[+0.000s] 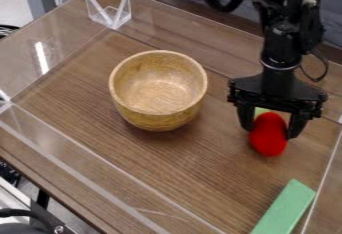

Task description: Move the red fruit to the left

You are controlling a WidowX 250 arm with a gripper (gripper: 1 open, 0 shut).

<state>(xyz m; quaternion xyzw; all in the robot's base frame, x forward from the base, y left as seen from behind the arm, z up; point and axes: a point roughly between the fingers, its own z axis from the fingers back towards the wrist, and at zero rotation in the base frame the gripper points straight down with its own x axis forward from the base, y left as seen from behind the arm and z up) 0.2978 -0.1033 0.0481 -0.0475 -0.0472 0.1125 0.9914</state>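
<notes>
Item 1: red fruit (pixel 270 134) on table (pixel 160 163); gripper (pixel 275 124) spread apart astride it. Advised: close squarely, lift, carry left clear of bowl (pixel 158 89).

The bowl (pixel 158 89) looks like pale turned wood with a smooth, satin finish. The table (pixel 120 168) beneath is dark wood grain, slightly glossy under clear plastic walls (pixel 80 38) that catch reflections. The red fruit (pixel 270 135) appears smooth, matt plastic. The gripper (pixel 277 126) is black, matt, metal or plastic. The green block (pixel 285 211) near right looks matt, foam-like
</notes>
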